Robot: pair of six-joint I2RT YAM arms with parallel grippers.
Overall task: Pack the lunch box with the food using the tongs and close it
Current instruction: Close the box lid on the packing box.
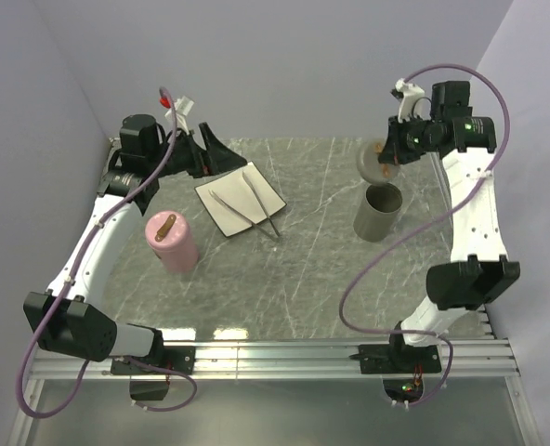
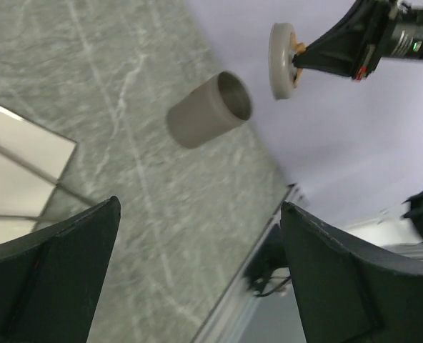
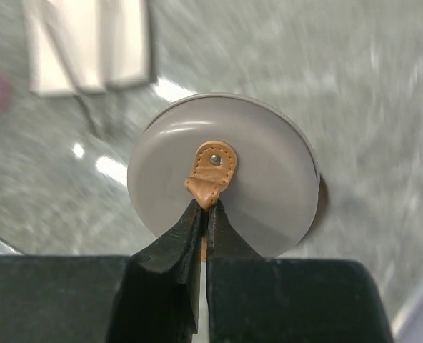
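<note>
The grey cylindrical lunch box (image 1: 378, 212) stands open on the right side of the table, also seen in the left wrist view as the lunch box (image 2: 208, 111). Its round grey lid (image 1: 370, 160) hangs above it. My right gripper (image 3: 206, 207) is shut on the lid's brown leather tab (image 3: 211, 168). The silver tongs (image 1: 247, 209) lie across the white square plate (image 1: 256, 186). My left gripper (image 1: 215, 158) stands open and empty just past the plate's far left corner, with its fingers (image 2: 54, 279) wide apart. No food shows in any view.
A pink lidded container (image 1: 171, 240) stands at the left, in front of the plate. The metal rail (image 1: 284, 353) runs along the near table edge. Walls close the back and both sides.
</note>
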